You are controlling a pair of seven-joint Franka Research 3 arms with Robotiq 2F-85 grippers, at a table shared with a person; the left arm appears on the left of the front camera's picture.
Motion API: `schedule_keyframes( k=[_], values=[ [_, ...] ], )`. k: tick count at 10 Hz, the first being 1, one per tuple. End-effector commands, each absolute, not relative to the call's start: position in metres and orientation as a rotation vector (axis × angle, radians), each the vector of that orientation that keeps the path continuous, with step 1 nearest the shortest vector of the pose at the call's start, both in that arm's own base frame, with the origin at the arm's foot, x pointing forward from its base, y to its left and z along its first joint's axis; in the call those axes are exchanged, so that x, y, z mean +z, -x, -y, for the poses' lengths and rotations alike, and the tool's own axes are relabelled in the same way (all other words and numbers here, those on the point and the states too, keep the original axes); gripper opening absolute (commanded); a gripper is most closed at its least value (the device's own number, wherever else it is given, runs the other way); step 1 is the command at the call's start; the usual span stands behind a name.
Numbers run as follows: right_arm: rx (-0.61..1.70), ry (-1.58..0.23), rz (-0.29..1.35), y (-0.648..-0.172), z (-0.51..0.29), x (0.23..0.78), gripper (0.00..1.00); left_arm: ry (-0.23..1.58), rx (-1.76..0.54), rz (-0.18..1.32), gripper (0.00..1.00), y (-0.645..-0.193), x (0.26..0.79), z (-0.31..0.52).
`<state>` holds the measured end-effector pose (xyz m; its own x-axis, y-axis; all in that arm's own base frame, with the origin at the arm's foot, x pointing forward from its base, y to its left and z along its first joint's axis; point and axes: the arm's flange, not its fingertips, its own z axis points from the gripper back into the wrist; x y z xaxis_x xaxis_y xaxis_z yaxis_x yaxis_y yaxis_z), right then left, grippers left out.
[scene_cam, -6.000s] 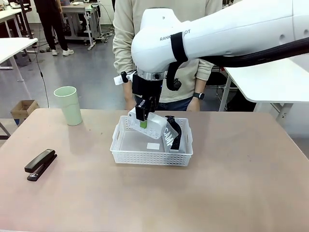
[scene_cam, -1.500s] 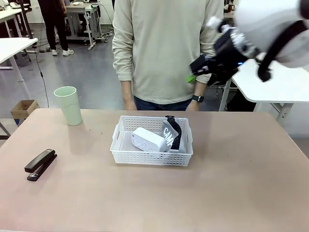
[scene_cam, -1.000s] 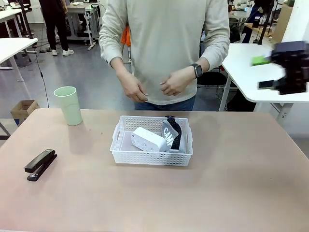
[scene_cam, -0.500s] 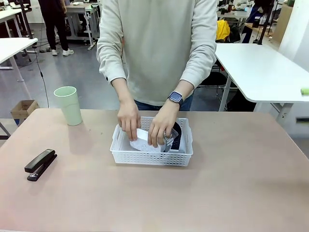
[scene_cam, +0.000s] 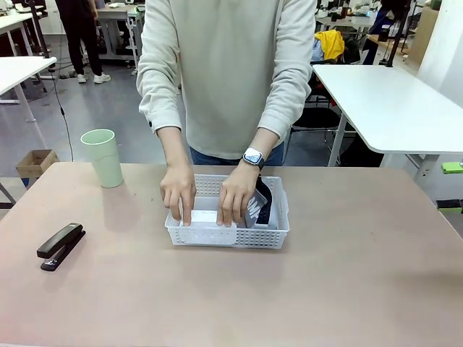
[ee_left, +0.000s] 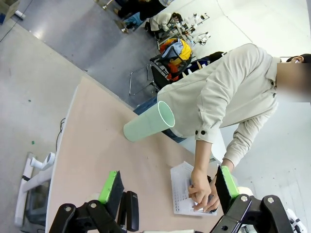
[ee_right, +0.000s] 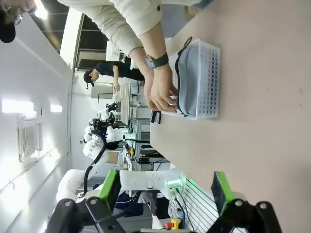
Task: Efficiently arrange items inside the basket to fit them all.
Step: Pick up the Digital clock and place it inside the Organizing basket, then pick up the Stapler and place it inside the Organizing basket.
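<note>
Left gripper (ee_left: 168,184): fingers spread wide, nothing between them, well apart from basket. Right gripper (ee_right: 165,188): same, spread and empty. Black stapler (scene_cam: 61,246) flat on table (scene_cam: 347,289), near left, outside basket. White basket (scene_cam: 226,236) mid-table. Both of person's hands inside it: watch hand (scene_cam: 235,196) and other hand (scene_cam: 178,192) on white box (scene_cam: 205,216), low by near wall. Grey pouch (scene_cam: 258,204) on edge at basket's right end. Pale green cup (scene_cam: 101,157) upright, far left, outside basket.
</note>
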<state>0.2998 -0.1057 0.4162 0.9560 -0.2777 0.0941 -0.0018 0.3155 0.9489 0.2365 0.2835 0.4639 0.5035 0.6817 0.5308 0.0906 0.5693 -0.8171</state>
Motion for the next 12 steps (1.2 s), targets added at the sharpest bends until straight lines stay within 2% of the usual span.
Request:
schedule_keyframes(
  k=[1,12],
  values=[
    [-0.201,-1.259,0.263,-0.2963,0.1044,0.4287,1.0,0.921,0.404,1.028,1.0,-0.2373,0.4624,-0.2842],
    [-0.201,-1.259,0.263,-0.2963,0.1044,0.4287,1.0,0.921,0.404,1.028,1.0,-0.2373,0.4624,-0.2842]
  ],
)
